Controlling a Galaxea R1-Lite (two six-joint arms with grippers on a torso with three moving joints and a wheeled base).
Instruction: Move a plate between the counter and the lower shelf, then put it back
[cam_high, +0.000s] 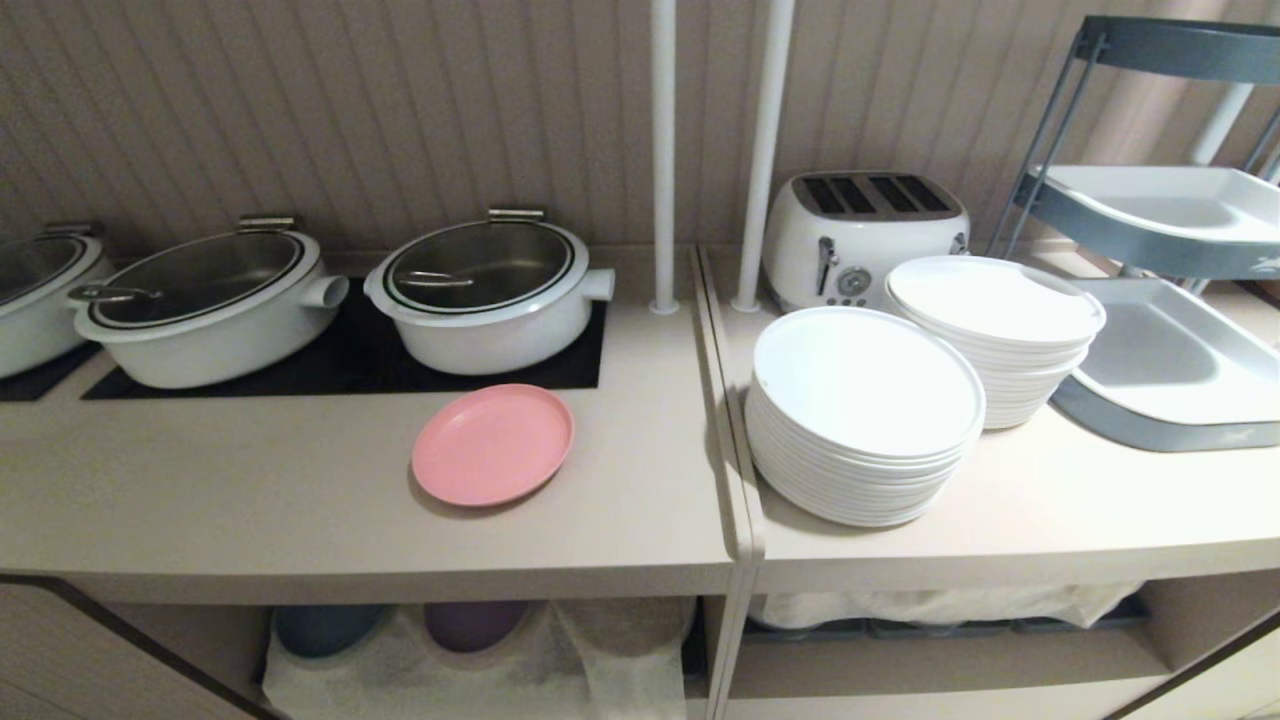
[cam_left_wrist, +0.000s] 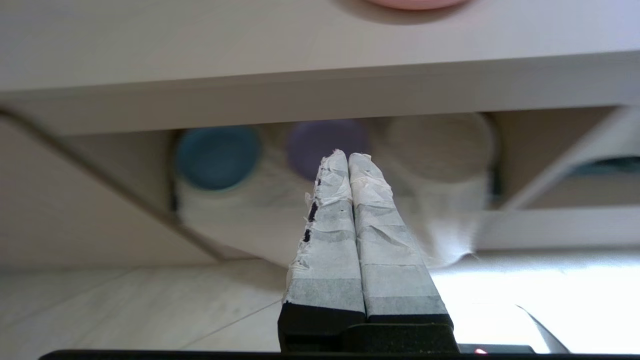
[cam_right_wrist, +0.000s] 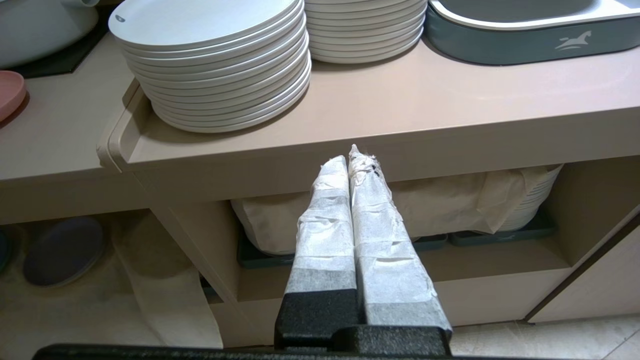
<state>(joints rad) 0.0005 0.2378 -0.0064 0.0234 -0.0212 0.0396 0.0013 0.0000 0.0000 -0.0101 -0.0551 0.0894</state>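
One pink plate (cam_high: 493, 444) flat, rim up, on counter (cam_high: 300, 500); both claws closed, empty.

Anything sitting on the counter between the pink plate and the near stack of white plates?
No. In the head view, only bare counter and the seam to the adjoining top separate the pink plate from the near white stack.

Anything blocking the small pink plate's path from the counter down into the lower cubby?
Partly: the draped white cloth covers the stacks in the lower shelf. The pink plate lies clear on the beige counter; nothing else is in the way.
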